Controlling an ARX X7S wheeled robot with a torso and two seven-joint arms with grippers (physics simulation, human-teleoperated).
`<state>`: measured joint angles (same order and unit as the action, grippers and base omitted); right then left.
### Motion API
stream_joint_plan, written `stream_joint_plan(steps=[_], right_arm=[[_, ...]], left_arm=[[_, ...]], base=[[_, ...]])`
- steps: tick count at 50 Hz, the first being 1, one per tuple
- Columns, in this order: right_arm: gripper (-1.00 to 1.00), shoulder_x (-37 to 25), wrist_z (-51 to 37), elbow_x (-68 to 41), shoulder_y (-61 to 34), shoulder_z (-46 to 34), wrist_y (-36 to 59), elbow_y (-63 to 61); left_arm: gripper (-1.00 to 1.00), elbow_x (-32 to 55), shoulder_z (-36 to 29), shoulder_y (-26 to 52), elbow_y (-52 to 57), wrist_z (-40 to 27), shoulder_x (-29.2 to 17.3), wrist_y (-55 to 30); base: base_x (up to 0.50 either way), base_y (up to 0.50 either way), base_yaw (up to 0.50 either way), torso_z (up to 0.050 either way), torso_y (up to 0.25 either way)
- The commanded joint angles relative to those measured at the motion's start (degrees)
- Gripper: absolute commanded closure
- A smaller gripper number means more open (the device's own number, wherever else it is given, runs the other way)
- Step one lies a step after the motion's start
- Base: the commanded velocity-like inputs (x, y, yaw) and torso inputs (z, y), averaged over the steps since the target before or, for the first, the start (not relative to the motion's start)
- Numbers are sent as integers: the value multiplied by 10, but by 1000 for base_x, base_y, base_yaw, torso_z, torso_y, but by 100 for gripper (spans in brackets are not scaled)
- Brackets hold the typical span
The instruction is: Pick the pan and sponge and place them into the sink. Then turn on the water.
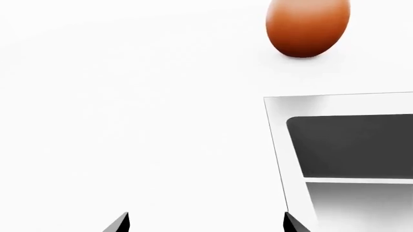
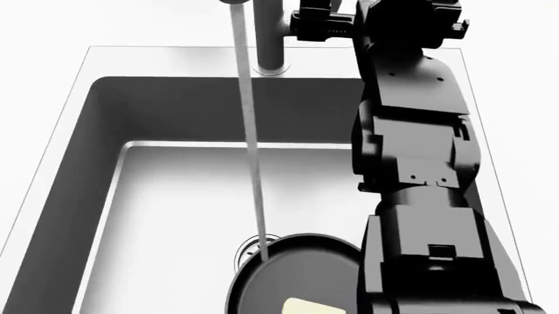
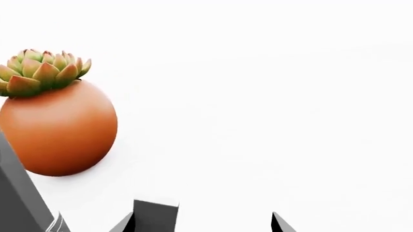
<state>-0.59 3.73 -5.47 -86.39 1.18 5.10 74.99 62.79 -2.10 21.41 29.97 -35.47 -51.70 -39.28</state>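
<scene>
In the head view the black pan [image 2: 297, 275] lies on the floor of the sink [image 2: 175, 196], over the drain. The pale yellow sponge [image 2: 313, 306] lies inside the pan. A thin stream of water [image 2: 251, 150] runs from the dark grey faucet [image 2: 269, 39] down onto the pan's edge. My right arm reaches up to the faucet, and my right gripper [image 2: 319, 19] is at its side lever. In the right wrist view the right gripper [image 3: 201, 223] is open, with the grey lever [image 3: 154, 215] between its jaws, close to one finger. My left gripper [image 1: 206, 224] is open and empty over white counter beside the sink's corner [image 1: 284, 111].
An orange round pot with a green succulent [image 3: 58, 125] stands on the white counter behind the faucet; it also shows in the left wrist view [image 1: 308, 26]. My right arm [image 2: 415, 163] hangs over the right side of the sink.
</scene>
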Motion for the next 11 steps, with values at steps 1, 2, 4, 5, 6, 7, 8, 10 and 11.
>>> stream_joint_plan(steps=[1, 2, 4, 5, 6, 7, 8, 10, 11], right_arm=[[-100, -2, -3, 33, 3, 40, -1, 0], [-100, -2, -3, 34, 2, 40, -2, 0], [-100, -2, -2, 36, 1, 41, -2, 0], [-100, -3, -2, 37, 0, 42, -1, 0], [-100, -3, -2, 38, 0, 42, -1, 0], [-100, -3, -2, 39, 0, 43, -1, 0], [-100, -3, -1, 39, 1, 43, -1, 0], [-100, -2, 1, 43, 1, 40, 0, 0], [-100, -3, 2, 42, 1, 41, 3, 0]], left_arm=[[-100, -6, 7, -11, 0, 8, -5, 10], [-100, -4, 8, -12, 2, 7, -6, 11], [-100, -3, 11, -15, 3, 8, -8, 12], [-100, -3, 12, -16, 2, 8, -8, 12], [-100, -3, 11, -16, 2, 8, -8, 12], [-100, -3, 11, -15, 3, 9, -8, 12], [-100, -3, 10, -15, 3, 8, -7, 12], [-100, -3, 10, -15, 2, 8, -7, 11], [-100, -2, 12, -16, 3, 8, -9, 11]], base=[[0, 0, 0, 0, 0], [0, 0, 0, 0, 0], [0, 0, 0, 0, 0], [0, 0, 0, 0, 0], [0, 0, 0, 0, 0], [0, 0, 0, 0, 0], [0, 0, 0, 0, 0], [0, 0, 0, 0, 0], [0, 0, 0, 0, 0]])
